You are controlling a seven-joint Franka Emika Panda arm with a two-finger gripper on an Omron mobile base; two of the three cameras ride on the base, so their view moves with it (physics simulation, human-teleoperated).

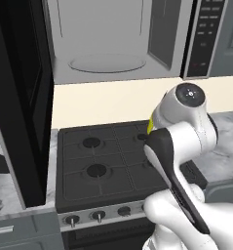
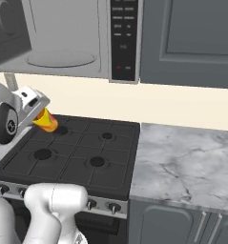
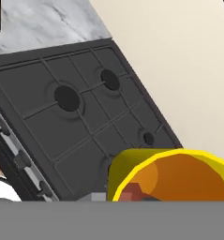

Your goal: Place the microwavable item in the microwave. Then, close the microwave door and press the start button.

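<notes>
Jaws clamped on the yellow cup, holding it tilted in the air above the stove, near its back burners; the cup's rim and orange inside sit close to the lens in the hand view. Overhead the microwave stands with its door swung wide, turntable bare. Judged: pickup done; still left are lifting the cup in, shutting the door, pressing start on the button panel.
</notes>
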